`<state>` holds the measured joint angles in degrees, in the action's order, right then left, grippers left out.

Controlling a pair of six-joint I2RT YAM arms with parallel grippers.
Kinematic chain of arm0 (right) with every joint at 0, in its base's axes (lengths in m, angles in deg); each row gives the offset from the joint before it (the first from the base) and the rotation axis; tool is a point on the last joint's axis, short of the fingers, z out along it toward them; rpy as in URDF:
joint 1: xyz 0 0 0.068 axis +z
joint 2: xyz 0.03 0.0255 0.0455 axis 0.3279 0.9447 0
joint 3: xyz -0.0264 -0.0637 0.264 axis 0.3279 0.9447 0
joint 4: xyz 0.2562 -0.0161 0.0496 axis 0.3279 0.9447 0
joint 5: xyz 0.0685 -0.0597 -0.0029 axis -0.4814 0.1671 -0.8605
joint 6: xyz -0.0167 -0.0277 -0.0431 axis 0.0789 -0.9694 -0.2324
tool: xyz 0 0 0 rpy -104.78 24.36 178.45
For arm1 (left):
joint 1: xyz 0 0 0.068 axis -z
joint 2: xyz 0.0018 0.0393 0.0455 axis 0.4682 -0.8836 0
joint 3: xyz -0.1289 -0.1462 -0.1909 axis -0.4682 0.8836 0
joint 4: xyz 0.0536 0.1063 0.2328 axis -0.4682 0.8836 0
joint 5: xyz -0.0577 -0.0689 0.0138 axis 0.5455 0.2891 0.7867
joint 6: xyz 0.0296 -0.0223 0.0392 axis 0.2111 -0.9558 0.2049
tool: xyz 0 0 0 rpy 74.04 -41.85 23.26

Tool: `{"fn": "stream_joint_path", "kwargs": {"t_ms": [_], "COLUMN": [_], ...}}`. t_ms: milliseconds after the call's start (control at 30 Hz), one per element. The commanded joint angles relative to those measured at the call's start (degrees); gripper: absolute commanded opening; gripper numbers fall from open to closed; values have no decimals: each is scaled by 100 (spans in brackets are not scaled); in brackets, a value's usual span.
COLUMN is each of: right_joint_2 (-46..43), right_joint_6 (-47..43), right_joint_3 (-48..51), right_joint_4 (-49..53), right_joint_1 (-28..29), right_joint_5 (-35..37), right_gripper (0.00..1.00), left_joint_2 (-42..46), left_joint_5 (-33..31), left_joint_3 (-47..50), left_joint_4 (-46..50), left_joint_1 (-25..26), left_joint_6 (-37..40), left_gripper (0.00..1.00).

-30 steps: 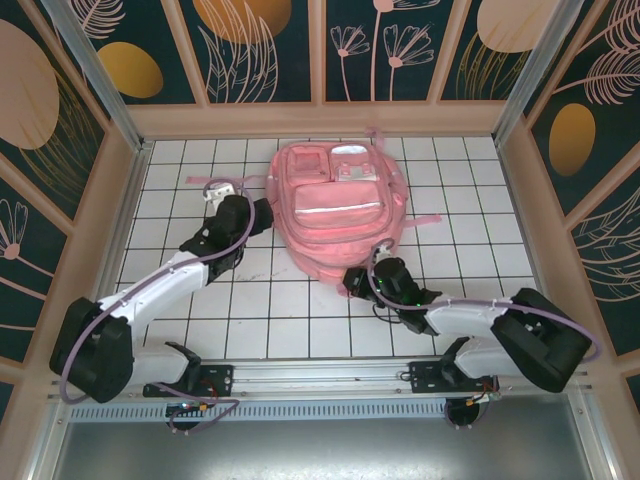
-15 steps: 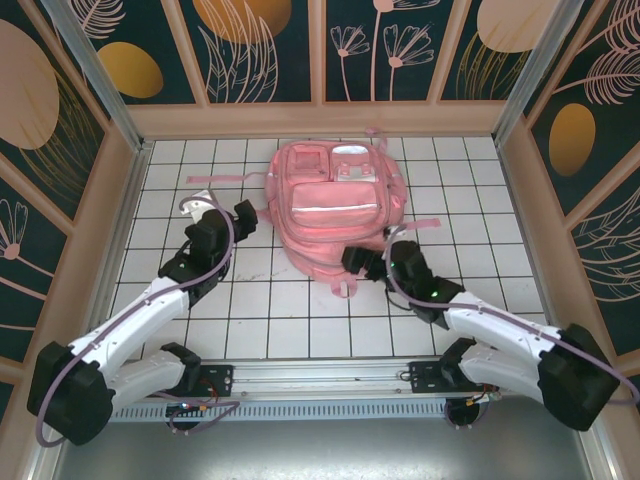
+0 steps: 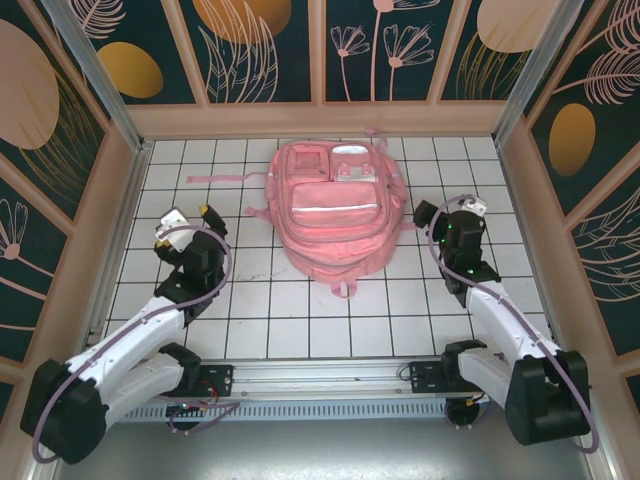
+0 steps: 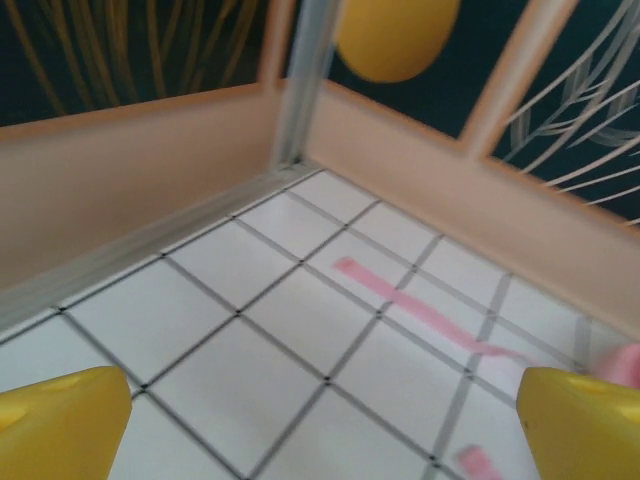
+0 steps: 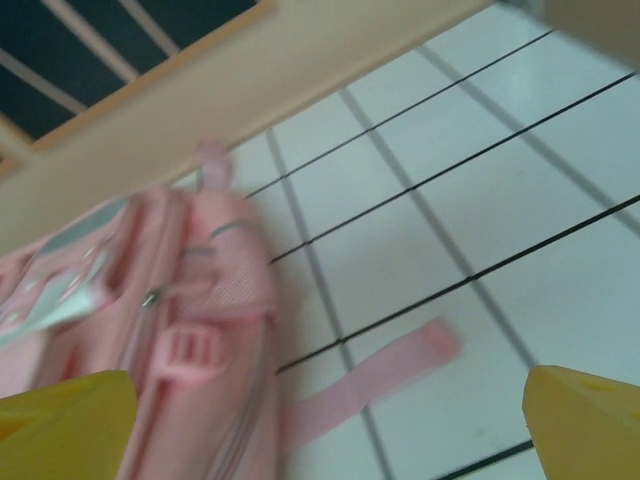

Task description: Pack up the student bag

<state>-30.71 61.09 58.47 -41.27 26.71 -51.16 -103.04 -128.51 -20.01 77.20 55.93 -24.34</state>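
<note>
**One pink bag, two open grippers on the tiled counter**

I counted one student bag [image 3: 333, 215], two arms and two grippers. The bag lay flat, front side up, at the far middle of the counter [image 3: 290, 310], between the grippers and touching neither. It was soft, light-pink fabric, rounded at the near end, with stacked front pockets and one pale strip [image 3: 335, 212] running across its front. Pale patches sat on its far pockets. Any print there was too small and blurred for me to read.

I could pick out four thin, flat pink straps trailing onto the tiles. Two lay to the left [image 3: 225, 179], one to the right [image 3: 425, 222], and a short loop [image 3: 343, 290] stuck out at the near end.

The left gripper [image 3: 188, 215] hung to the left of the bag, well apart from it. Its two yellow-tipped fingers [image 4: 60, 425] stood wide apart over bare tile. The right gripper [image 3: 465, 208] hung just right of the bag. Its two fingers [image 5: 585, 420], also yellow-tipped, were spread wide, with the bag's side and the right strap ahead of them.

The counter was glossy white tile with a dark grid. Both arms were white with black joints, and each carried one purple cable [image 3: 215, 255]. The surrounding walls [image 3: 320, 50] had peach frames around dark panels with leaf and flower patterns.
</note>
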Motion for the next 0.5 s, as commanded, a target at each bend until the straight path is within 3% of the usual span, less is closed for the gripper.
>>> {"fn": "stream_joint_path", "kwargs": {"t_ms": [0, 167, 267, 367, 467], "right_joint_2": [194, 446, 600, 978, 1571], "right_joint_6": [-194, -856, -1225, -1552, -1858], "right_joint_3": [87, 555, 808, 978, 1039], "right_joint_4": [-778, -1821, -2334, -2884, -3361], "right_joint_1": [-443, -572, -570, -573, -536], "right_joint_5": [5, 118, 452, 619, 712], "right_gripper": [99, 99, 99, 99, 99], "left_joint_2": [-605, -1522, -1911, -2254, -2571], "left_joint_5": [-604, -511, -423, 158, 569], "left_joint_3": [44, -397, -443, -458, -106], "left_joint_4": [-463, -338, -1375, -1523, -2320], "left_joint_1": [-398, -1017, -1171, -1577, -1889], "left_joint_6": [263, 225, 1503, 1687, 1808], "left_gripper": [99, 99, 99, 99, 99]}}
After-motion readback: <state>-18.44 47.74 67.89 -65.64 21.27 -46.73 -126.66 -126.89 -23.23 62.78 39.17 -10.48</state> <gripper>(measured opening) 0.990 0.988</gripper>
